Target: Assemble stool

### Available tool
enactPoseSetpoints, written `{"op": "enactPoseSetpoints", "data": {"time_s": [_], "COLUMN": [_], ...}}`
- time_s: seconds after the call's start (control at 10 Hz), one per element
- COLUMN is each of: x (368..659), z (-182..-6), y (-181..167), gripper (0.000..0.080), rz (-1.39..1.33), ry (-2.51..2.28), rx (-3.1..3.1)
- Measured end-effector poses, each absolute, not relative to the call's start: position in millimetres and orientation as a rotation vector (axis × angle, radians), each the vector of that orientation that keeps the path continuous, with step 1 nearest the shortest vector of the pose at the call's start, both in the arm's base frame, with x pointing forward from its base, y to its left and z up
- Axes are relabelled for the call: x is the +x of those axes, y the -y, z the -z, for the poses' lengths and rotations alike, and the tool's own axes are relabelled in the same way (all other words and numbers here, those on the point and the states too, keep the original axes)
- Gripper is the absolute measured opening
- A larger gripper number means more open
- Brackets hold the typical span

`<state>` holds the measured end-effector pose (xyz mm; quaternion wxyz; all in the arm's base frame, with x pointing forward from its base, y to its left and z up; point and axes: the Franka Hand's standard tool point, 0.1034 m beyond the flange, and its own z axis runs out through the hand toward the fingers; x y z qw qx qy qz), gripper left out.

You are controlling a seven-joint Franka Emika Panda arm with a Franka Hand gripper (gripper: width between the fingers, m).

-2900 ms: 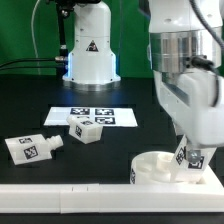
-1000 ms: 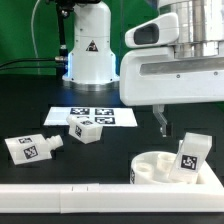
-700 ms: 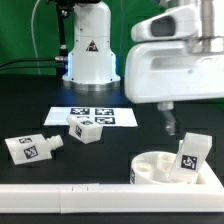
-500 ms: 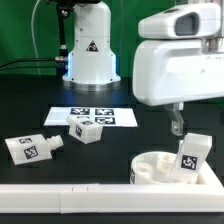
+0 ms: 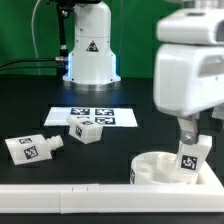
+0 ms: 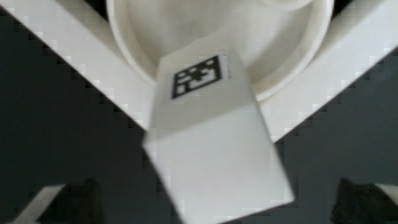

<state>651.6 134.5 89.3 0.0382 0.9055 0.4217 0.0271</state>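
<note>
a: on the black table, where's the seat?
b: toward the exterior view's right, lying flat just behind the rail. one leg stands in it on the side toward the exterior view's right. the leg is slightly tilted, with its tag facing the camera.
a: and the gripper?
b: right above that leg. in the exterior view one grey finger hangs just over the leg's top. i can't tell whether it touches.
a: is it clamped on the leg?
b: no. in the wrist view the two fingertips sit far apart on either side of the leg, with a dark gap between each one and the leg. the jaws are spread wide and hold nothing.
a: any other legs?
b: two, both loose on their sides toward the exterior view's left and well apart from the seat. the second leg lies nearer the rail. the third leg lies just in front of the marker board.
a: does the wrist view show the seat too?
b: yes, though blurred. it's round and white, beyond the leg's tagged end.
a: and behind the board?
b: the arm's white base.
</note>
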Motion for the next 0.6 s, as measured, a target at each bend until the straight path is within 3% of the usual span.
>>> {"op": "enactPoseSetpoints", "data": {"time_s": [0.3, 0.6], "x": [648.7, 650.1], "z": [-68.7, -68.3], "y": [-124.0, -116.0], "gripper": [0.0649, 0.0649], "rz": [-0.013, -0.009], "ry": [-1.534, -1.547], "rx": [2.631, 2.621]}}
